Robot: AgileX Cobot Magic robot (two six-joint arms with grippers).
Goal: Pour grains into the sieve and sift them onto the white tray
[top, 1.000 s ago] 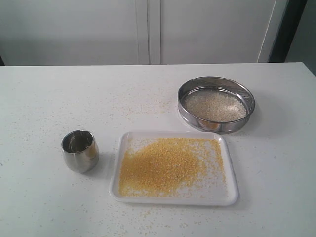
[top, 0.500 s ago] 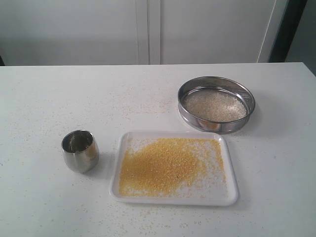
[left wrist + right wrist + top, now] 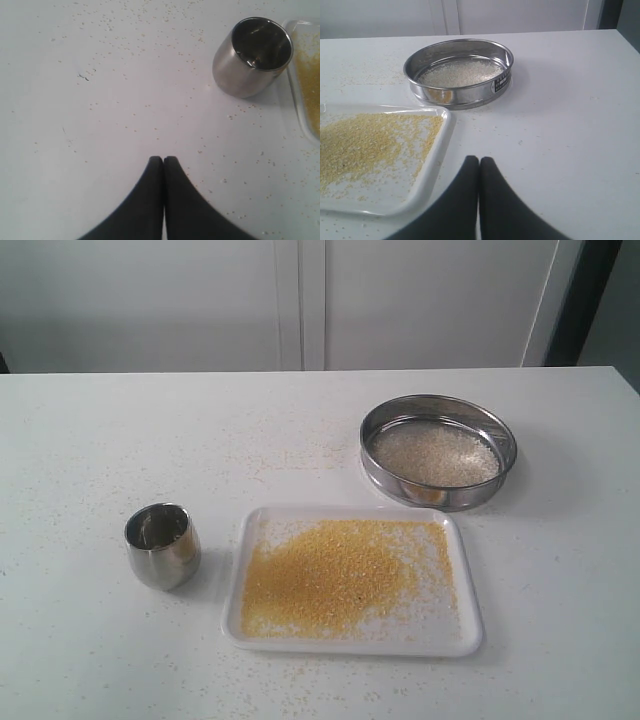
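granules (image 3: 325, 578) heaped gritty on flat white tray (image 3: 462, 632).

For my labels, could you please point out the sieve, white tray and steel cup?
sieve (image 3: 440, 498), exterior view, near outer wall.
white tray (image 3: 468, 638), exterior view, bare corner.
steel cup (image 3: 234, 75), left wrist view, outer wall.

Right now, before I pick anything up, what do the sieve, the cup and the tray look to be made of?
The sieve looks like metal, likely stainless steel: its wall is shiny and shows reflections. The cup looks like the same kind of polished metal, with mirror-like sides. The tray is white, smooth and slightly glossy; it could be plastic or glazed ceramic, I cannot tell which.
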